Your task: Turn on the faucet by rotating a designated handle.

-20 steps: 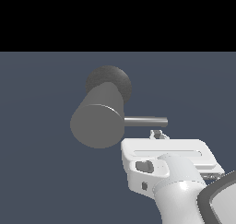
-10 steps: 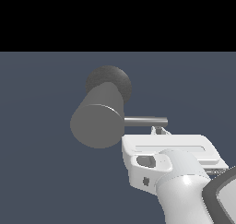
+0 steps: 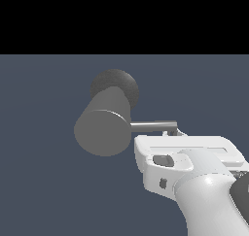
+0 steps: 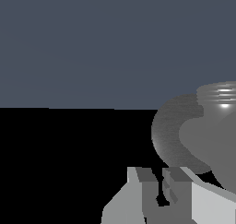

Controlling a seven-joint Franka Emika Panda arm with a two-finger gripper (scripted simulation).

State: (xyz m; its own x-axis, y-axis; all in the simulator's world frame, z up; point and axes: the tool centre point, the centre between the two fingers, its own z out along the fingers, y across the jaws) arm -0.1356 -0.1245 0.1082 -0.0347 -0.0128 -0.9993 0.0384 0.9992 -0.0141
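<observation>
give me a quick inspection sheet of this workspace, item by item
surface: plain dark blue-grey ground, bare where it shows
job's things: thick matte grey cylinder faucet with a flat round end face and a darker rounded base behind; its thin shiny silver-grey rod handle sticks out level toward the exterior view's right
clutter: nothing seen
hand: glossy white robot hand sits just below the rod's outer end; in the wrist view the fingers stand close together with a narrow gap; whether they touch or grip the rod cannot be told
cables: nothing seen
surroundings: black void above the ground's edge
</observation>
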